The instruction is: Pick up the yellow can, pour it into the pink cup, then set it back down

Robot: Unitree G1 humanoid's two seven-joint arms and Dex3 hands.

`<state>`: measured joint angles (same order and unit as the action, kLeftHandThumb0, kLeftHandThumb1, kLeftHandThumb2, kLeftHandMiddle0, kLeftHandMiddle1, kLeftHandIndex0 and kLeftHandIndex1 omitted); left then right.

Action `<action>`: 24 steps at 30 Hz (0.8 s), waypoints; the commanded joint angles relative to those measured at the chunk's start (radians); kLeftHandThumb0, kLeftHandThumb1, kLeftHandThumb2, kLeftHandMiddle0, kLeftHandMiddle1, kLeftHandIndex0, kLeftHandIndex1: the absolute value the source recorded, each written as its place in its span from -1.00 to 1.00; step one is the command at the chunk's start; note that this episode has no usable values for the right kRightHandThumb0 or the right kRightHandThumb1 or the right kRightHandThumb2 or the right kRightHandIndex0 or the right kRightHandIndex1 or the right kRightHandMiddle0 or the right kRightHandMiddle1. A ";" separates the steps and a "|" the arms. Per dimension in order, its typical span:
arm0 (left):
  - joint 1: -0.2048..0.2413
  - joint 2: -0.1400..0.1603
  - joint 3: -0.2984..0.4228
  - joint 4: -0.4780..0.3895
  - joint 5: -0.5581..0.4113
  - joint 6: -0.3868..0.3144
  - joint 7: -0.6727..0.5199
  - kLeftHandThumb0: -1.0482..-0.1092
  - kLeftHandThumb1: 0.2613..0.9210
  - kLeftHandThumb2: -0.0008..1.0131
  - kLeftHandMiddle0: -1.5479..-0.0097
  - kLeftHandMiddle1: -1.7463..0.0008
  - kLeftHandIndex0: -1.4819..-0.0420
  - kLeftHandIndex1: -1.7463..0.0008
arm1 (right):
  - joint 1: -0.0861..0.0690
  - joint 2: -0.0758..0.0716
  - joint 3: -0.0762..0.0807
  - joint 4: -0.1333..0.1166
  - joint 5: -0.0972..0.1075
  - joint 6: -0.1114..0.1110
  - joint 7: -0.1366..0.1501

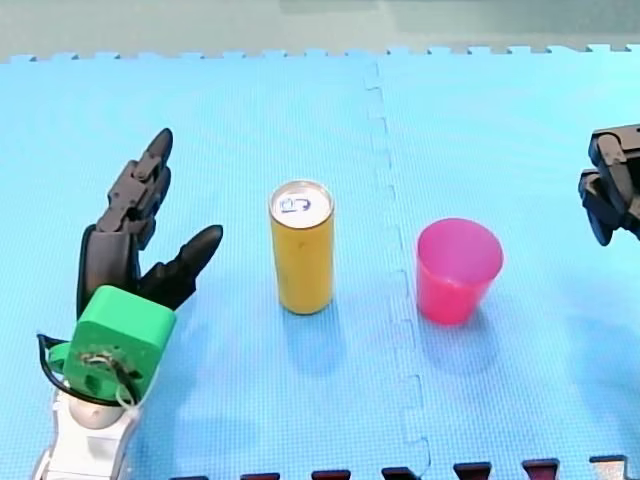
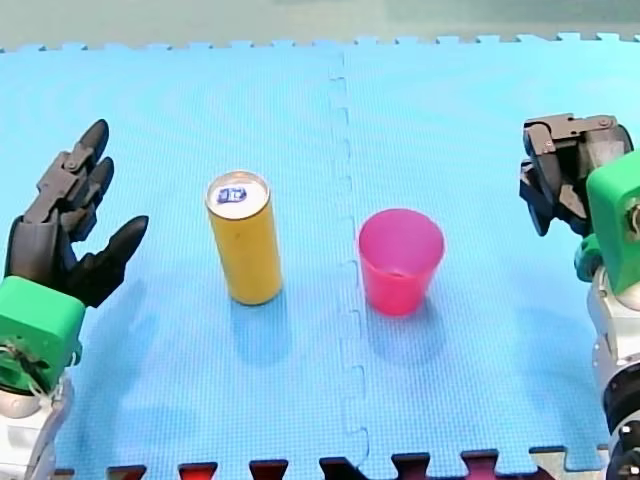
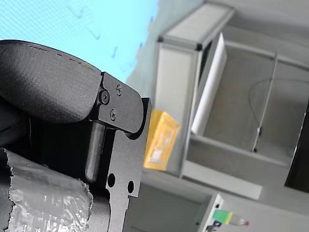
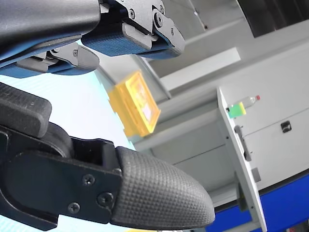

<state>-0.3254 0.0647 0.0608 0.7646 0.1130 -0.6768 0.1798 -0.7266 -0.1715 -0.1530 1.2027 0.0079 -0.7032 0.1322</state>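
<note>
Lower left, the empty left hand (image 1: 125, 250) hovers unclenched over the blue foam mat (image 1: 250, 110). Mid-frame, the upright yellow metal can (image 1: 302, 250) stands near the pink plastic cup (image 1: 458, 270), on its left. At mid-right, the right hand (image 2: 558, 180) is curled on nothing.

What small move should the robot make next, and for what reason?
Probably move the left hand sideways toward the yellow can to grasp it. The can stands upright and untouched, this open hand is beside it, and the shut right hand sits beyond the pink cup.
</note>
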 commanded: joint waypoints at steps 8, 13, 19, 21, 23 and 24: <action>-0.008 0.001 -0.004 0.022 -0.003 0.004 -0.009 -1.00 1.00 -0.76 0.55 1.00 0.59 1.00 | -0.009 -0.003 -0.004 0.012 0.002 -0.002 0.001; -0.021 -0.002 -0.007 0.064 0.000 -0.013 -0.011 -1.00 1.00 -0.76 0.56 1.00 0.60 1.00 | -0.011 -0.003 -0.007 0.016 0.004 -0.005 0.003; -0.041 -0.001 -0.007 0.109 -0.004 -0.038 -0.015 -1.00 1.00 -0.78 0.56 1.00 0.60 1.00 | -0.012 -0.006 -0.010 0.018 0.004 -0.005 0.004; -0.044 0.000 -0.006 0.113 -0.005 -0.043 -0.017 -1.00 1.00 -0.79 0.56 1.00 0.60 1.00 | -0.014 -0.007 -0.011 0.018 0.004 -0.004 0.005; -0.043 0.000 -0.005 0.113 -0.007 -0.045 -0.019 -1.00 1.00 -0.79 0.56 1.00 0.60 1.00 | -0.015 -0.007 -0.011 0.017 0.004 -0.002 0.004; -0.042 -0.001 -0.005 0.111 -0.007 -0.046 -0.020 -1.00 1.00 -0.80 0.56 1.00 0.60 1.00 | -0.016 -0.007 -0.011 0.017 0.004 -0.002 0.004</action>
<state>-0.3635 0.0602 0.0537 0.8742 0.1111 -0.7165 0.1607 -0.7373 -0.1725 -0.1619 1.2190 0.0101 -0.7046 0.1370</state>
